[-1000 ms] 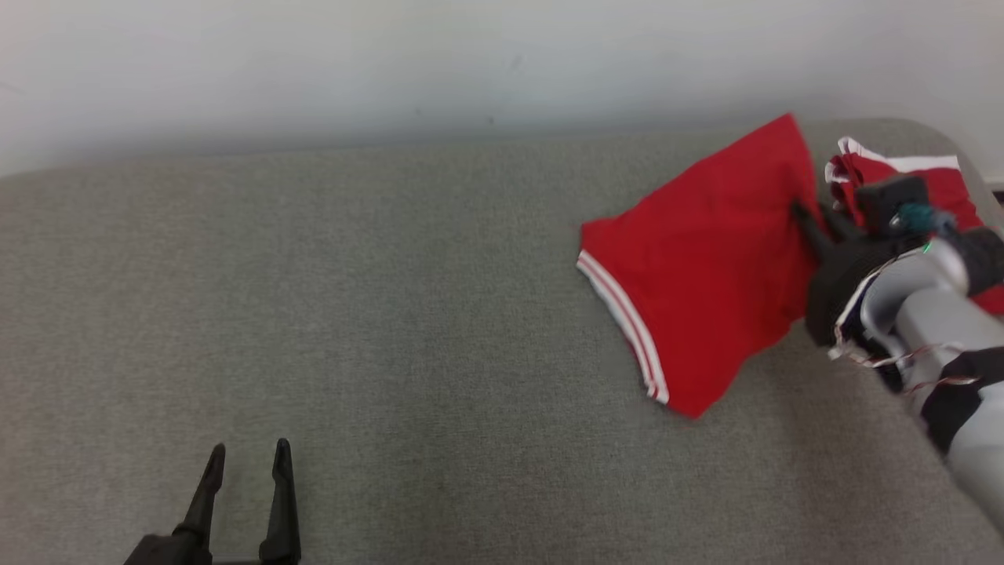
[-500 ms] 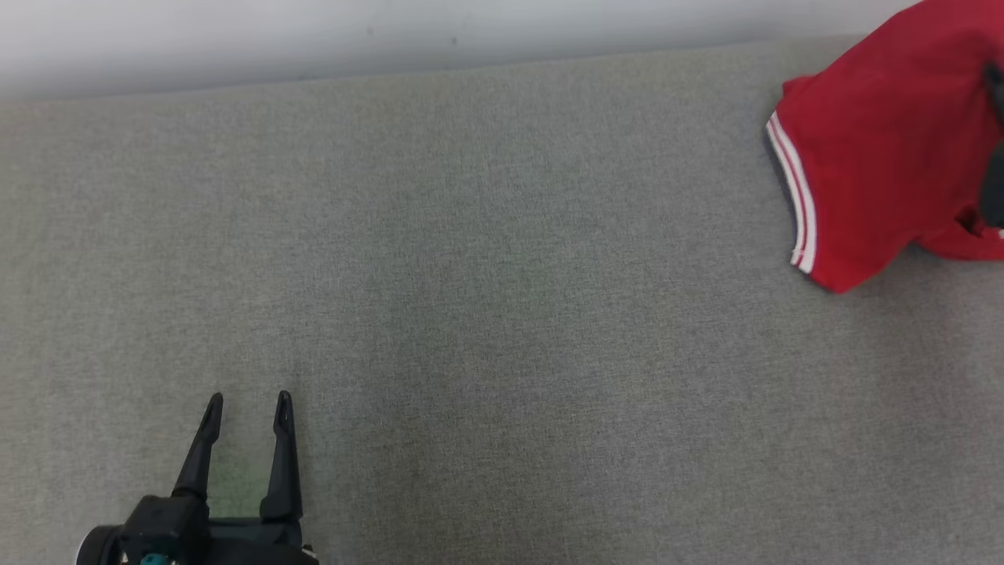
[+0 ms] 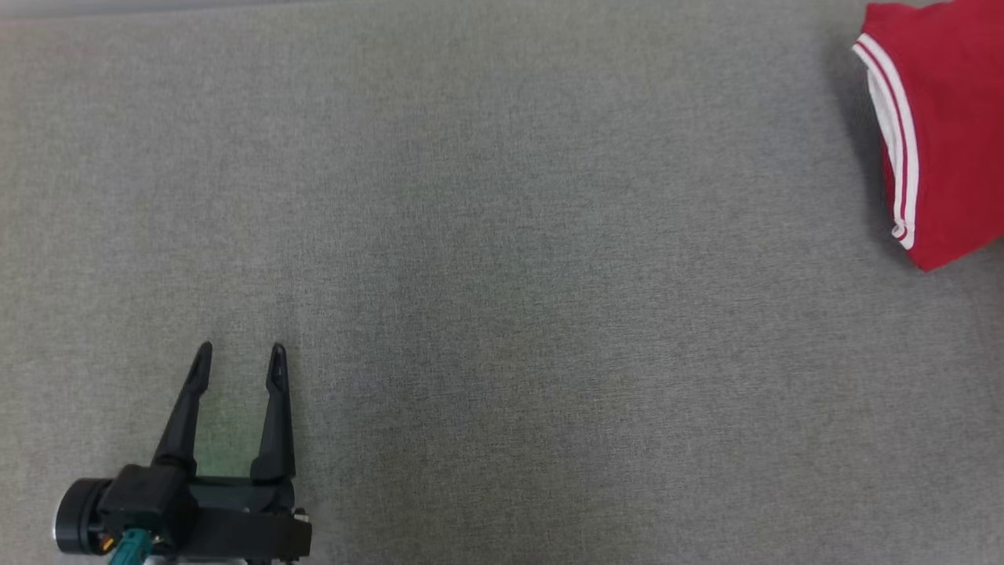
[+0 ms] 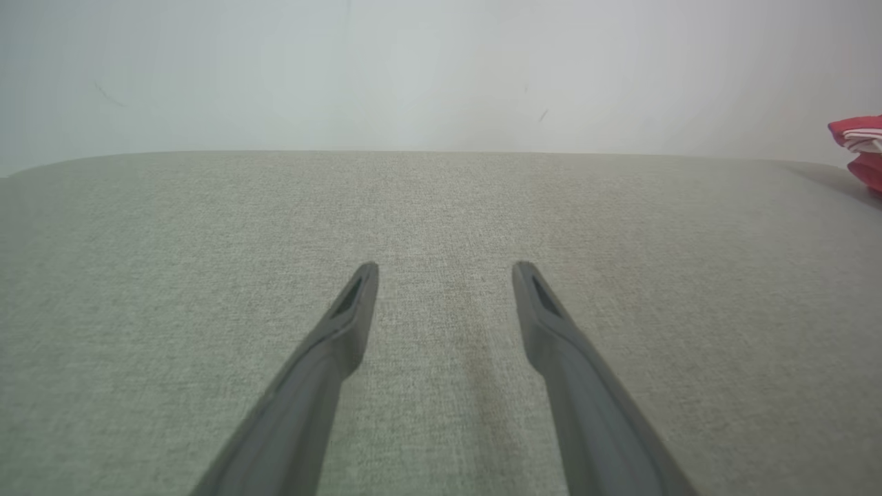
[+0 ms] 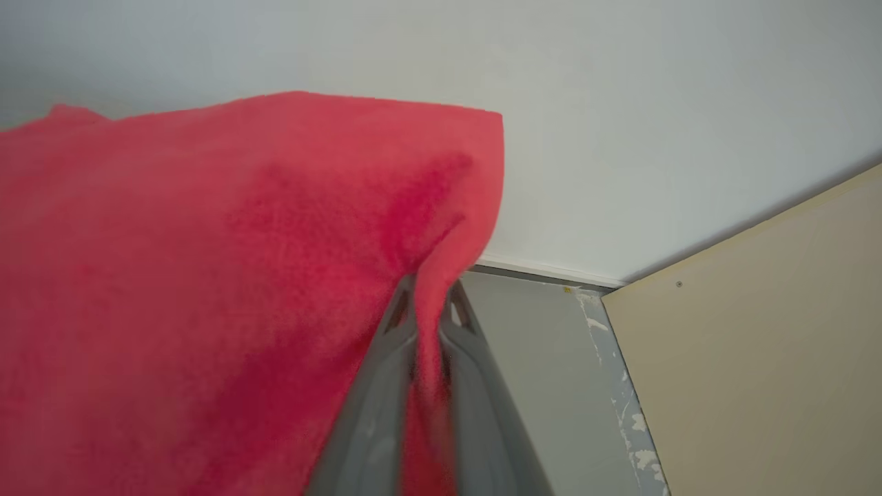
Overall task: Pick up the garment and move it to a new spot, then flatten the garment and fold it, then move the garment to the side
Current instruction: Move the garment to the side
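Note:
The garment (image 3: 949, 133) is red with white stripes along one hem, and it lies at the upper right edge of the head view on the grey surface (image 3: 502, 282). In the right wrist view, my right gripper (image 5: 428, 293) is shut on a fold of the garment (image 5: 207, 275), which drapes to the left of the fingers. My left gripper (image 3: 239, 362) rests low at the lower left of the head view, far from the cloth. Its fingers stand apart, open and empty (image 4: 444, 272). A red bit of the garment (image 4: 860, 141) shows at the far right of the left wrist view.
The grey fabric surface spreads wide between the two grippers. A pale wall (image 4: 441, 69) rises behind its far edge. In the right wrist view there is a grey floor (image 5: 537, 331) and a beige panel (image 5: 758, 344) beyond the cloth.
The head camera has tilted down and to the left, so the garment and wall have slid up and right in the picture. The right arm has left that view. The left gripper stays open.

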Controlling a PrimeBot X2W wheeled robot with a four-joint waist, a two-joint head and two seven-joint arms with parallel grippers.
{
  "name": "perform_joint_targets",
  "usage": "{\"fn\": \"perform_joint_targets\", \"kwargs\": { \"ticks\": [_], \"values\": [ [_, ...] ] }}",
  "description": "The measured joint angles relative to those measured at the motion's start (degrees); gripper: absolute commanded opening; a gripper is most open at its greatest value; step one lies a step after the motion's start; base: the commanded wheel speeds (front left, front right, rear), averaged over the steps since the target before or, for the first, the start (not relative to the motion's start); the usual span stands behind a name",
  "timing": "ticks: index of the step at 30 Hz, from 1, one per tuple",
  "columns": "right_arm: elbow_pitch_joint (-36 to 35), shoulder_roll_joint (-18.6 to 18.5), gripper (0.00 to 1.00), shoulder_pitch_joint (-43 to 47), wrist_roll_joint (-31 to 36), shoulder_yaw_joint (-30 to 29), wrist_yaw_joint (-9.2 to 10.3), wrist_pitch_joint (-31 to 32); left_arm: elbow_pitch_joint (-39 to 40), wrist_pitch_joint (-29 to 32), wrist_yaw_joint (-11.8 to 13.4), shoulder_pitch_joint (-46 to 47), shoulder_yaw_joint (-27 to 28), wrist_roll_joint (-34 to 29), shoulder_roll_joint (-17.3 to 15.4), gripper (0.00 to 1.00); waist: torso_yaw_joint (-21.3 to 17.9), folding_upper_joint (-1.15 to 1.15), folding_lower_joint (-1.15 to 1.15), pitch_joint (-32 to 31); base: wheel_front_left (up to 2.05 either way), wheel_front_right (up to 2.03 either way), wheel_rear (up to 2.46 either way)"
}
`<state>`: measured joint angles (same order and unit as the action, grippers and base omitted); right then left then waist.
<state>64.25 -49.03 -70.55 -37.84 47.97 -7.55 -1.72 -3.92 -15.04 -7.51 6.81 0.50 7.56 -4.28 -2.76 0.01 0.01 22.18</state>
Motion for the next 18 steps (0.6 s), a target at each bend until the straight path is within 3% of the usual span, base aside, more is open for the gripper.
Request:
{"fn": "perform_joint_targets", "kwargs": {
  "ticks": [7, 8, 9, 18],
  "values": [
    [7.13, 1.81, 0.01, 0.02, 2.18, -1.46, 0.0, -2.46, 0.88, 0.0, 0.0, 0.97, 0.0, 0.08, -0.68, 1.0, 0.83, 0.0, 0.0, 2.35, 0.0, 0.0, 0.0],
    [7.76, 1.87, 0.87, 0.01, 2.43, -1.83, 0.0, -3.58, 0.93, 0.0, 0.0, 1.2, 0.05, 0.08, -0.71, 1.0, 0.96, 0.0, 0.0, 2.54, 0.0, 0.0, 0.0],
    [8.17, 1.96, 1.0, -0.08, 2.86, -2.14, 0.0, -4.27, 0.98, 0.0, 0.0, 1.45, 0.09, 0.08, -0.74, 1.0, 1.06, 0.0, 0.0, 2.71, 0.0, 0.0, 0.0],
    [9.61, 4.31, 1.0, -2.65, 7.28, -6.37, 0.0, -11.6, -0.2, 0.0, -0.01, 1.3, 1.46, 0.54, -0.41, 1.0, 0.97, -0.01, -0.01, 1.06, 0.0, 0.0, 0.0]
  ]
}}
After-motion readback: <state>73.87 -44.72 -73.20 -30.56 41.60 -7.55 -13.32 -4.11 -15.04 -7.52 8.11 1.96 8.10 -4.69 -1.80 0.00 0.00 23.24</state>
